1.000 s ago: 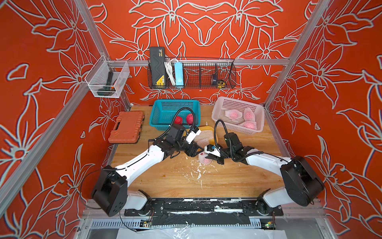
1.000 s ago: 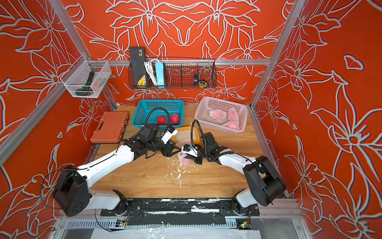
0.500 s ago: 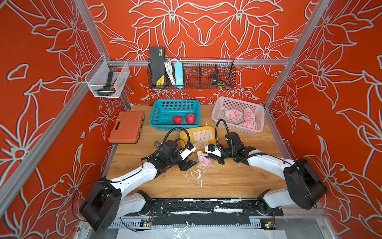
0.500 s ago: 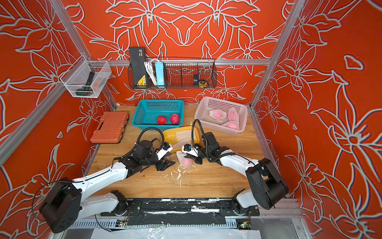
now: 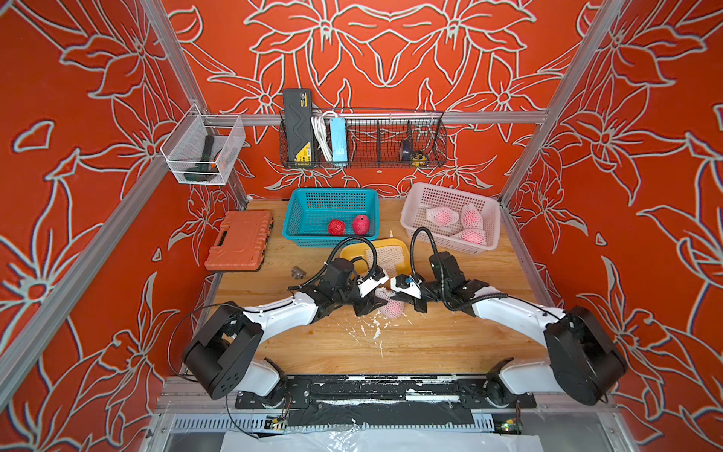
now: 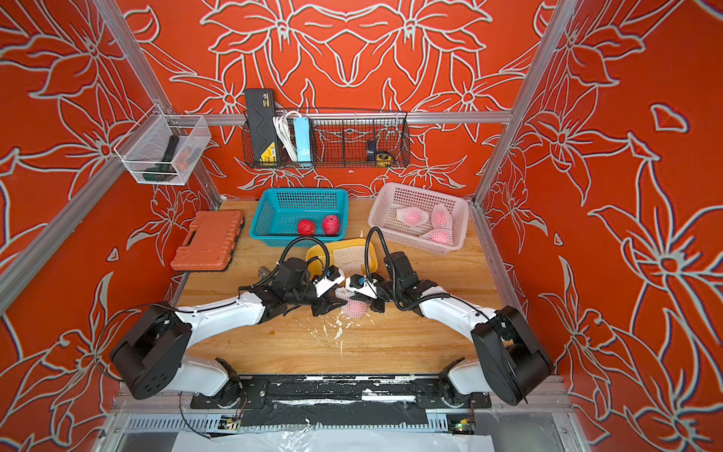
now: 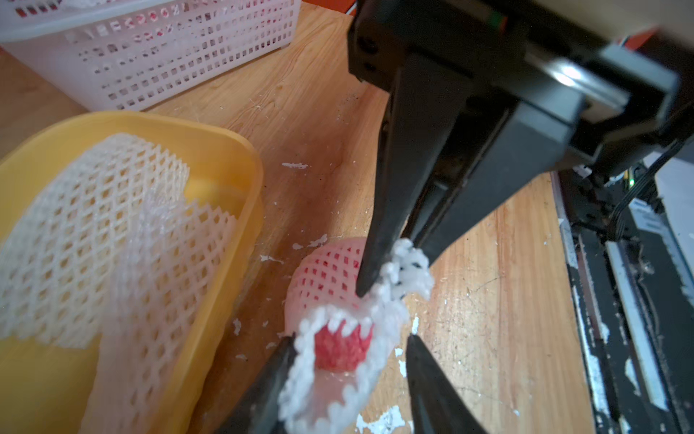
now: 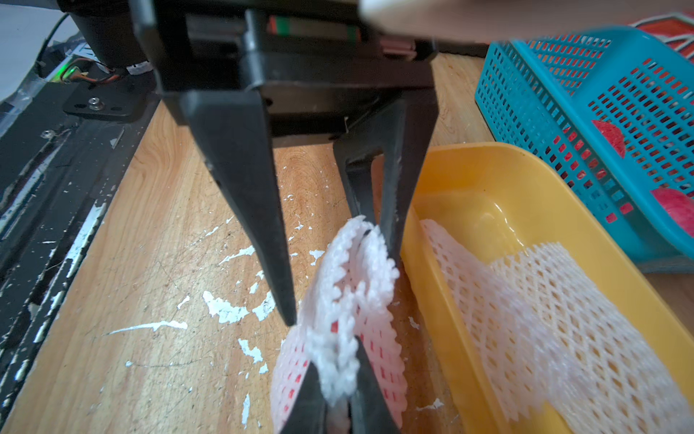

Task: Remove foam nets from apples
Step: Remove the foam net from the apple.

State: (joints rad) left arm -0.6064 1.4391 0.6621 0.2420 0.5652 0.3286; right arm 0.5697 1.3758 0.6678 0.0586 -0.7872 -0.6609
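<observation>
Right pincer (image 8: 334,355): clamped on foam net (image 8: 360,270) rim. Left pincer (image 7: 350,338): spread, straddling the net's open mouth; apple (image 7: 340,351) dead ahead between its fingers, sleeve running toward right pincer.

Foam net (image 8: 353,297) in right gripper (image 8: 336,379)

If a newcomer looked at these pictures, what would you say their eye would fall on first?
First, the tussle at the middle of the wooden table: the right gripper pinches the rim of a foam net around an apple, while the left gripper straddles its open mouth. Behind them, two bare red apples lie in the teal basket, and loud orange floral walls enclose everything.
</observation>
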